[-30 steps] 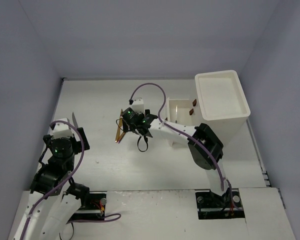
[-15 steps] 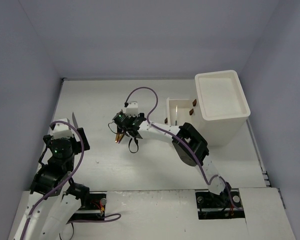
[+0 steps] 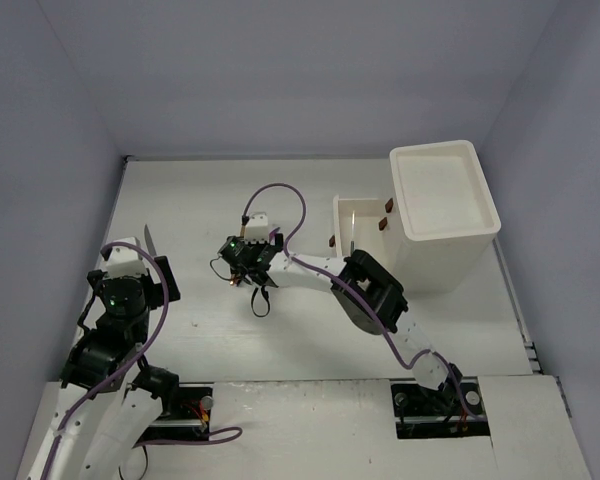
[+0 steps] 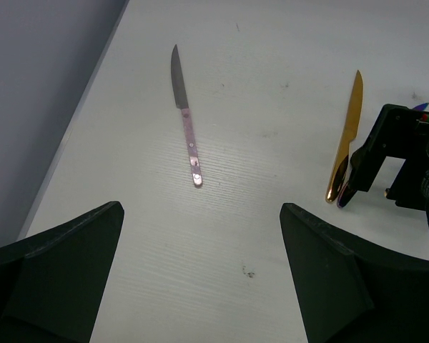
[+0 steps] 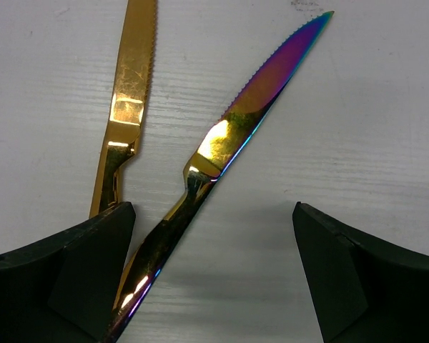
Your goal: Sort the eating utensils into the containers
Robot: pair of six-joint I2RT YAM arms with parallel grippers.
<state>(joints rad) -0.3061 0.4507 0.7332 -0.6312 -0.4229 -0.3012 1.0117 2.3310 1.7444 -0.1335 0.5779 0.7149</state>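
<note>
The iridescent knife [image 5: 229, 136] lies flat on the white table [image 5: 372, 128], slanting between the right gripper's [image 5: 211, 214] spread fingers, with the gold knife [image 5: 125, 107] just beside it and bare surface on its other side. The pink-handled knife [image 4: 188, 128] lies alone near the table's left edge, ahead of the wide-open left gripper [image 4: 201, 209]. A pulled-out drawer [image 3: 365, 215] sits well apart

Soft, even light falls from overhead, bright on the white table [image 3: 200, 200]. In my right wrist view, glare burns on the gold knife [image 5: 132, 71] and the iridescent knife [image 5: 222, 153], which casts a faint, soft-edged shadow. Both are in sharp focus.
</note>
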